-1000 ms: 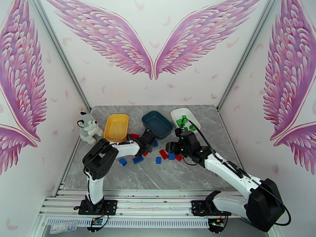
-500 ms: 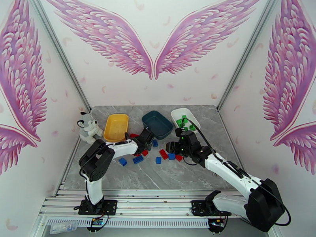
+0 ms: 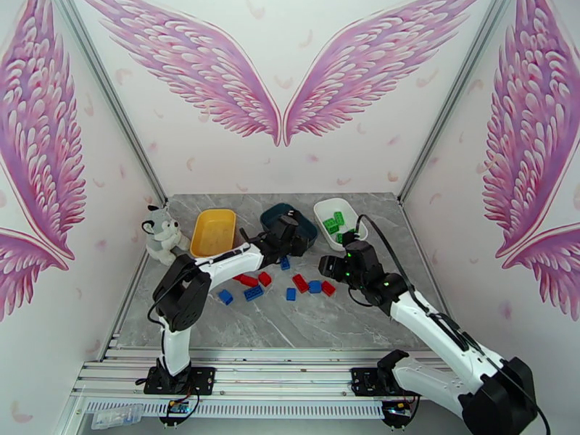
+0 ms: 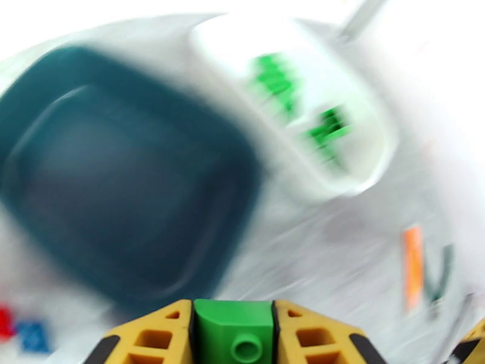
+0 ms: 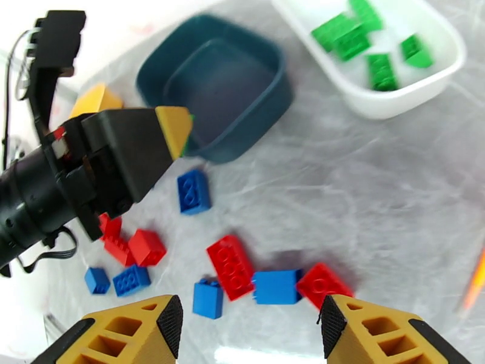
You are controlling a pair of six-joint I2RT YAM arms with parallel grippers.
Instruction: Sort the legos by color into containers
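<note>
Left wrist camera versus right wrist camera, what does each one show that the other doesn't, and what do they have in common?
Left wrist view: a close look at the small green studded plastic brick clamped between the yellow fingers of the left gripper.
Right wrist view: the right gripper open above a long red plastic brick and a blue plastic brick on the grey marble table, plus the left gripper's black housing from outside.
Both: the empty dark teal plastic tray and the white plastic tray holding green bricks.
</note>
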